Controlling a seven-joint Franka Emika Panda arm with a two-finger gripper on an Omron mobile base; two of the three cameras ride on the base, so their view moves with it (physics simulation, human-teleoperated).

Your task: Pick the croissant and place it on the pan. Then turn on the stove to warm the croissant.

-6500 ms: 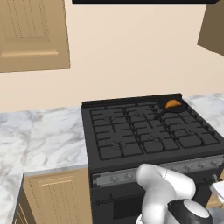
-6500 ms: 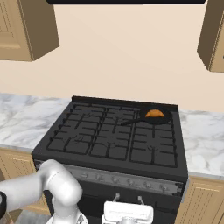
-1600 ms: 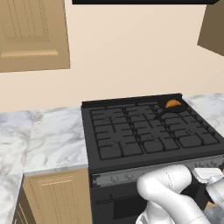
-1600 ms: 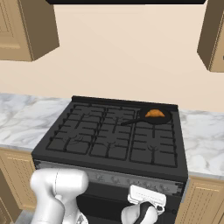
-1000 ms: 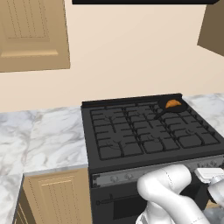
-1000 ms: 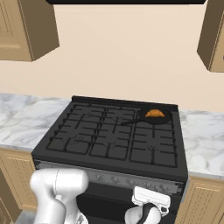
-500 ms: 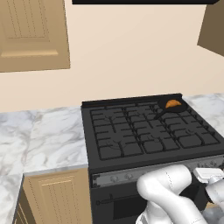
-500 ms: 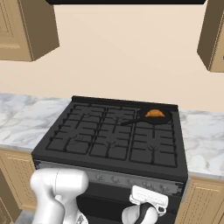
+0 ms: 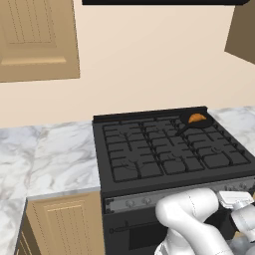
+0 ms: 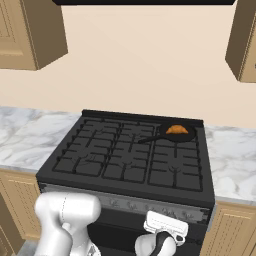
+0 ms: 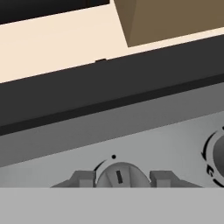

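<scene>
Knob gripped at the stove front, croissant already in the pan

The croissant (image 10: 176, 129) is seen lying in the pan (image 10: 176, 134), which sits at the back right corner of the stove (image 10: 125, 160). In the hand view, the gripper (image 11: 118, 177) is closed on a small knob (image 11: 118, 173) on the grey front panel, one fingertip (image 11: 83, 178) pressed at each side. The turn is best made about the knob's own axis, with the grip kept centred and square so the pads are not slipped off; which burner this knob feeds cannot be told.
</scene>
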